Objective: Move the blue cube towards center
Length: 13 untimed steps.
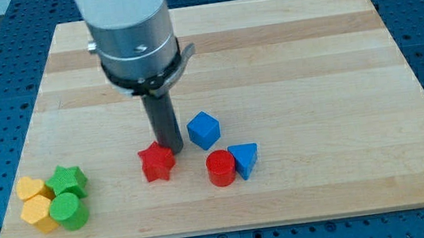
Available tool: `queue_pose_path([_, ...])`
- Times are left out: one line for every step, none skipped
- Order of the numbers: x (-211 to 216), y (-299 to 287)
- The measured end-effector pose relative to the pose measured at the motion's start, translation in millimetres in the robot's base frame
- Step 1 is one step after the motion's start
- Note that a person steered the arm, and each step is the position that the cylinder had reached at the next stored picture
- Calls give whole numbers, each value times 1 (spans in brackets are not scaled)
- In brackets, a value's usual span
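Observation:
The blue cube (204, 129) sits on the wooden board (285, 54) a little below the middle. My tip (170, 149) stands just to the cube's left, close to it, and touches the upper right of the red star (157, 162). The rod hangs from the grey arm head (134, 36) at the view's top. A red cylinder (221, 168) and a blue triangular block (244, 160) lie side by side below and right of the cube.
At the board's lower left corner sits a cluster: a yellow block (29, 189), a second yellow block (39, 213), a green star (68, 181) and a green cylinder (69, 210). The board's bottom edge runs just below them.

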<state>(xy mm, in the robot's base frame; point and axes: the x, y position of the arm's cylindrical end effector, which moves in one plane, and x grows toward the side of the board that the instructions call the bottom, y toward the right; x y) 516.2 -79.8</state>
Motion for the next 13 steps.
queue_pose_path([31, 18])
queue_pose_path([6, 62])
queue_pose_path([-44, 60])
queue_pose_path([-95, 38])
queue_pose_path([-94, 38])
queue_pose_path([-63, 33])
queue_pose_path([-49, 18])
queue_pose_path([-64, -4])
queue_pose_path([-92, -4])
queue_pose_path([-95, -4])
queue_pose_path([-95, -4])
queue_pose_path([-95, -4])
queue_pose_path([-96, -4])
